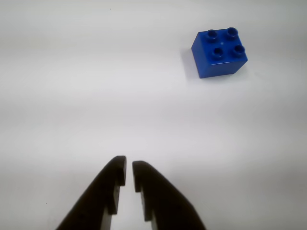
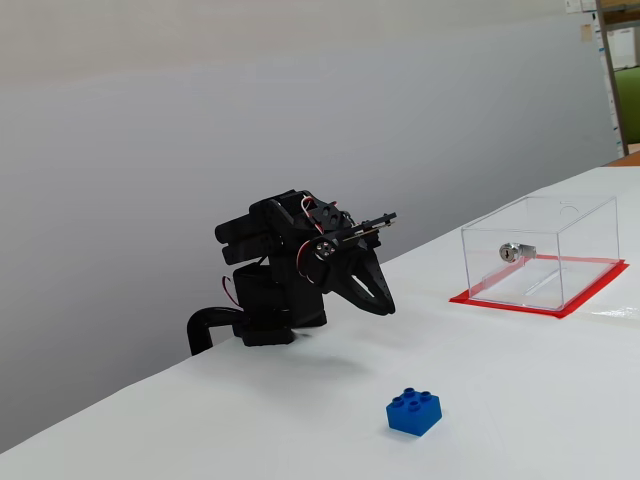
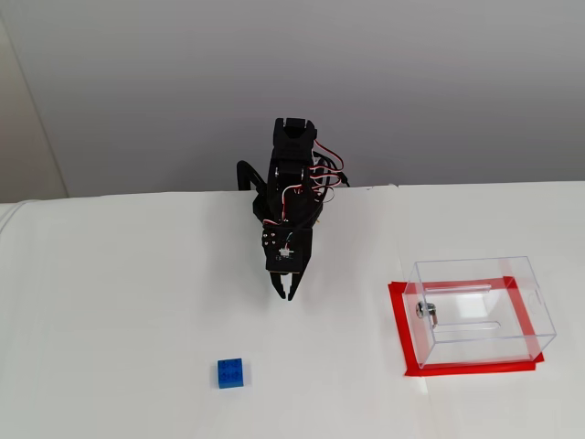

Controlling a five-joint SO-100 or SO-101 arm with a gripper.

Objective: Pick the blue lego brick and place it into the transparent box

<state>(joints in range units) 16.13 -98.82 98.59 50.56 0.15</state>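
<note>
The blue lego brick (image 1: 219, 52) lies studs up on the white table, at the upper right of the wrist view. It also shows in both fixed views (image 2: 414, 411) (image 3: 230, 372). My gripper (image 1: 129, 168) hangs above the table, well short of the brick, its black jaws nearly closed with a thin gap and nothing between them. It also shows in both fixed views (image 2: 388, 306) (image 3: 286, 294). The transparent box (image 2: 540, 252) with its silver lock (image 2: 516, 251) and red tape outline stands far to the right, and shows only in the two fixed views (image 3: 477, 311).
The white table (image 3: 110, 311) meets a grey wall behind the arm's base (image 2: 262, 320). Red tape on the table runs around the box.
</note>
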